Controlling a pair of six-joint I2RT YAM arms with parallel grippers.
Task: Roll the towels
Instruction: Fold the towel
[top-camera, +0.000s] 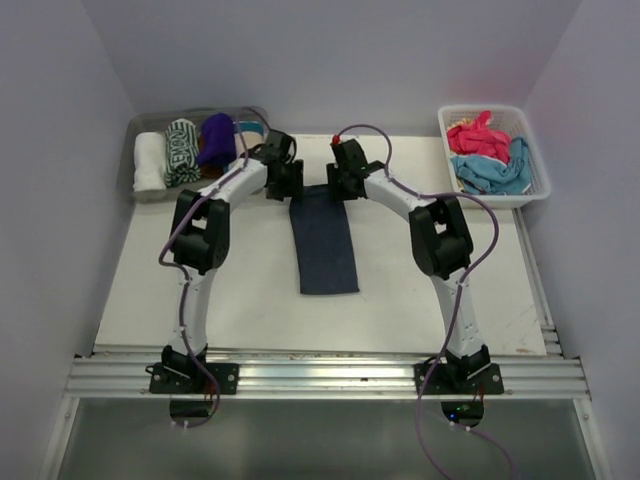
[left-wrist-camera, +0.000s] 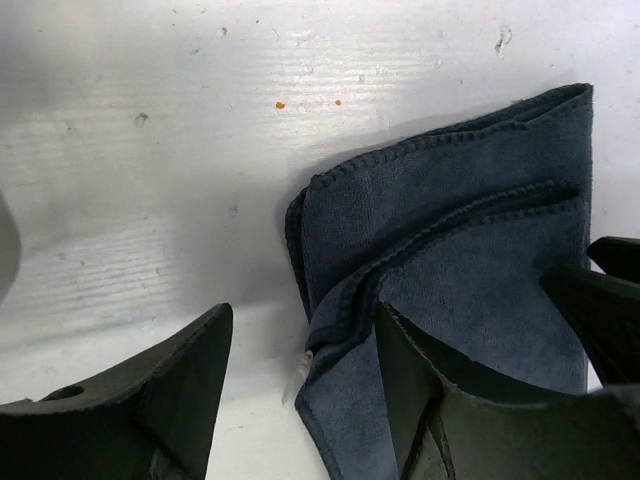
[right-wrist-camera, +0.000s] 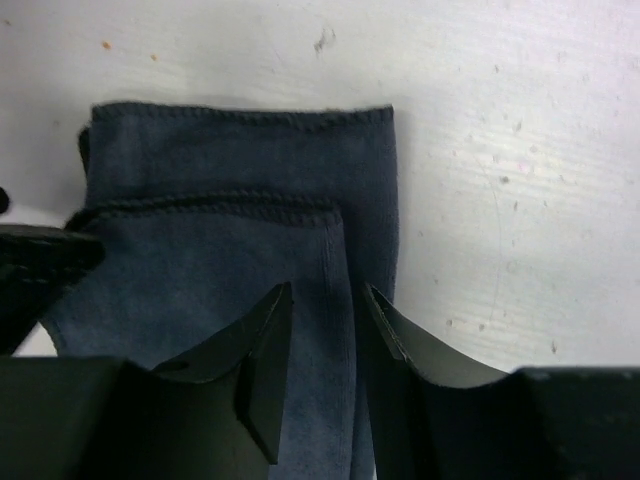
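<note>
A dark navy towel (top-camera: 324, 245) lies mid-table as a long narrow strip, its far end folded back a little. Both grippers stand low over that far end. My left gripper (top-camera: 290, 186) is open in the left wrist view (left-wrist-camera: 305, 340), straddling the towel's (left-wrist-camera: 450, 230) left corner: one finger is over bare table, the other over cloth. My right gripper (top-camera: 339, 184) is open too (right-wrist-camera: 325, 310), its fingers just above the towel (right-wrist-camera: 220, 200) near its right edge, gripping nothing. Rolled towels, white (top-camera: 148, 160), green-patterned (top-camera: 181, 152) and purple (top-camera: 216, 138), sit in the clear tub (top-camera: 150, 193).
A white lattice basket (top-camera: 532, 194) at the back right holds loose pink (top-camera: 478, 135) and light blue (top-camera: 495, 172) towels. The clear tub stands at the back left corner. Walls close in on both sides, and an aluminium rail (top-camera: 330, 375) runs along the near edge.
</note>
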